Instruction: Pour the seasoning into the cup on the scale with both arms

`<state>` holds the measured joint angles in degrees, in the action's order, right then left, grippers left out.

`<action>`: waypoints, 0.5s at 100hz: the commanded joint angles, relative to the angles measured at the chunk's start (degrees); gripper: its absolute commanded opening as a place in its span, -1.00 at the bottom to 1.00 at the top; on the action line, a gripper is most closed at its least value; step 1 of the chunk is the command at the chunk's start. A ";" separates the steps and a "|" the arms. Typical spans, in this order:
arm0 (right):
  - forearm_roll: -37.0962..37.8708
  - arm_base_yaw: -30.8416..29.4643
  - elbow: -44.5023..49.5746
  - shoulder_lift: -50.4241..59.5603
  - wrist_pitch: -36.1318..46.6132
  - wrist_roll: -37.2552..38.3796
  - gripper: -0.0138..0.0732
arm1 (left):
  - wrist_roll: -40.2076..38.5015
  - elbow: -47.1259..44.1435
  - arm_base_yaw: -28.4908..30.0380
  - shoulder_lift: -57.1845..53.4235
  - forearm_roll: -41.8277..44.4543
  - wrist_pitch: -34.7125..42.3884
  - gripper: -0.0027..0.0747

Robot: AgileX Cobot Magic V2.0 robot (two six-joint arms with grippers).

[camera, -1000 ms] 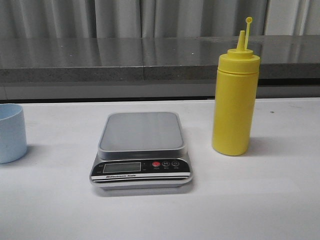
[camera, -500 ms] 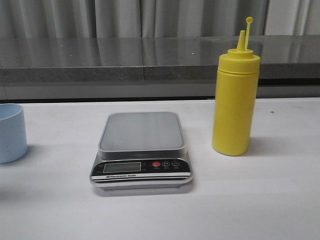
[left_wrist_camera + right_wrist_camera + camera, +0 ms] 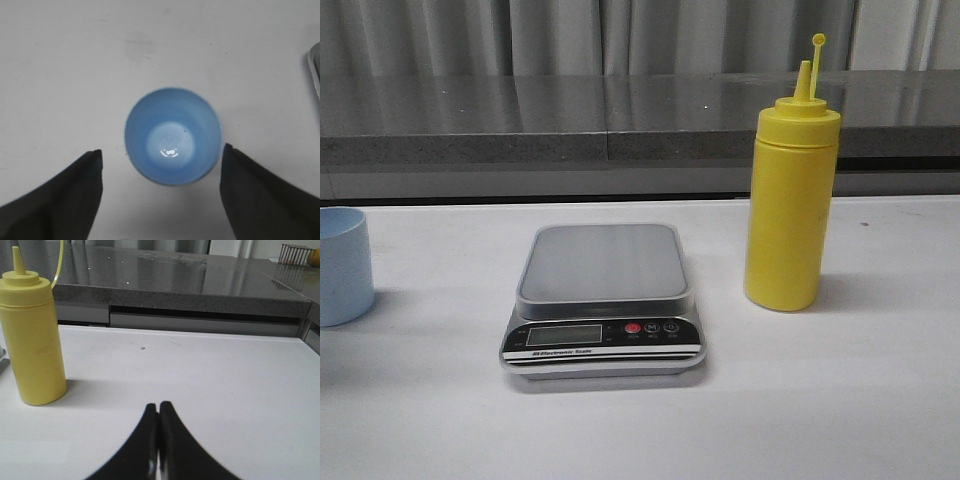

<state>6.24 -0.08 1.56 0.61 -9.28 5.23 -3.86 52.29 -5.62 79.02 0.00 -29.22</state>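
The scale [image 3: 604,300] sat at the centre of the white worktop [image 3: 840,400] with its platform bare, so nothing had yet been weighed. From the scale, the cup [image 3: 342,265] stood well apart at about nine o'clock, upright and cut off by the edge of the front view; the seasoning [image 3: 790,195] stood upright at about three o'clock, near the scale but not touching it, its nozzle uncovered and the small tethered cap hanging above it.

The left tool [image 3: 160,165] hung directly over the cup [image 3: 172,142], its fingers [image 3: 65,195] spread wide and released, one on each side of the rim without contact. That straddling pose looked like preparation for a grasp around the cup's wall, so it could be carried onto the platform. The cup's inside appeared empty.

The right tool [image 3: 158,440] waited low over the worktop with its fingers pressed together, clenched on nothing, well apart from the seasoning [image 3: 35,335]. It probably held back because pouring made no sense until the cup was seated on the scale. The task seemed to be at its very start, with both the placing and the pouring not yet done.
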 commanded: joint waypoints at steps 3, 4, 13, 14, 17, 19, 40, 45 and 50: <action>0.26 -0.35 0.06 0.88 4.64 -0.28 -0.96 | -0.52 2.02 0.06 -1.26 0.00 4.11 0.41; 0.26 -0.35 0.06 0.88 4.64 -0.28 -0.96 | -0.52 2.02 0.06 -1.25 0.00 4.25 0.40; 0.26 -0.35 0.06 0.88 4.64 -0.28 -0.96 | -0.52 2.02 0.08 -0.21 0.00 4.90 0.40; 0.26 -0.35 0.06 0.88 4.64 -0.28 -0.96 | -0.52 2.02 0.19 -0.19 0.00 5.03 0.40; 0.26 -0.35 0.06 0.88 4.64 -0.28 -0.96 | -0.52 2.12 0.31 0.36 0.00 5.04 0.40; 0.26 -0.35 0.06 0.88 4.64 -0.28 -0.96 | -0.52 2.12 0.43 0.75 0.00 5.04 0.40; 0.26 -0.35 0.06 0.88 4.64 -0.28 -0.96 | -0.52 2.12 1.90 4.38 -0.32 5.19 0.40; 0.26 -0.35 0.06 0.88 4.64 -0.28 -0.96 | -0.52 2.12 2.15 4.96 -0.43 5.45 0.40; 0.26 -0.35 0.06 0.88 4.59 -0.28 -0.96 | -0.52 2.12 2.39 5.42 -0.43 5.86 0.40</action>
<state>6.24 -0.08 1.56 0.61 -9.28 5.23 -3.95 52.42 -3.76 85.43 0.00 -27.13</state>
